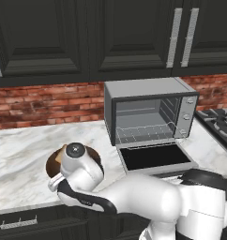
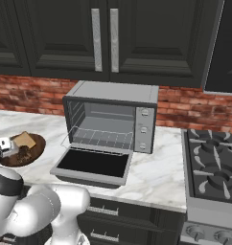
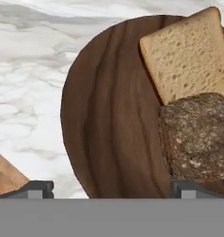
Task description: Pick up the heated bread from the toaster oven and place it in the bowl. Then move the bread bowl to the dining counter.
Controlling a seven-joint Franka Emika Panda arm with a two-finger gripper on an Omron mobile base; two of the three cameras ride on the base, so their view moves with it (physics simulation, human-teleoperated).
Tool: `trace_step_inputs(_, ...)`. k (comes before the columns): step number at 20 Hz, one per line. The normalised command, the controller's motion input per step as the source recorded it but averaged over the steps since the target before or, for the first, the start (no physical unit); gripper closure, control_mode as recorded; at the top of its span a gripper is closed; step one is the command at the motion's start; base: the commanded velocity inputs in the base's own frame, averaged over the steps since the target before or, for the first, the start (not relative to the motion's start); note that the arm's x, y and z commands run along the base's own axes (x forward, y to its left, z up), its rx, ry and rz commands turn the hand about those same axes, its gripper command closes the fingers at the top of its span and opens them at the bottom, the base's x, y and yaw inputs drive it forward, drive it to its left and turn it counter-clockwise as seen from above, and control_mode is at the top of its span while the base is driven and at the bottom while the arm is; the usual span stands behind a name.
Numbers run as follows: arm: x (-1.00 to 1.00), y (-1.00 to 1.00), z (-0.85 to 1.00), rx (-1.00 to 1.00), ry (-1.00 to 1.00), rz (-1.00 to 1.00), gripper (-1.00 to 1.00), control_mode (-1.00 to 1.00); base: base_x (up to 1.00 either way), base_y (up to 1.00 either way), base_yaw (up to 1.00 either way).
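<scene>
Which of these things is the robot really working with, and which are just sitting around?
In the job:
- dark bread lump, lying in the bowl
- wooden bowl
- toaster oven, door down, rack bare
- gripper, open over the bowl

Just lying about:
- tan bread slice, also in the bowl
- stove
- marble worktop

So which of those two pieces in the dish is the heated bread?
Find the toaster oven on the marble worktop; left of it sits the wooden bowl. Inside, the heated bread is the dark, speckled, roundish lump, not the flat pale tan slice beside it.
</scene>
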Motion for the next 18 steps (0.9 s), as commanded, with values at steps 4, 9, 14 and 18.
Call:
trace_step_inputs(4, 0.21, 0.14, -0.35, -0.08, 0.00, 0.00, -1.00, -1.00, 0.00, 0.00, 0.00)
trace_step_inputs(9, 0.02, 0.21, -0.28, -0.11, 0.00, 0.01, -1.00, -1.00, 0.00, 0.00, 0.00)
trace_step_inputs(14, 0.11, 0.10, -0.17, -0.08, 0.00, 0.02, -1.00, -1.00, 0.00, 0.00, 0.00)
trace_step_inputs(18, 0.41, 0.00, -0.20, -0.07, -0.01, 0.00, -1.00, -1.00, 0.00, 0.00, 0.00)
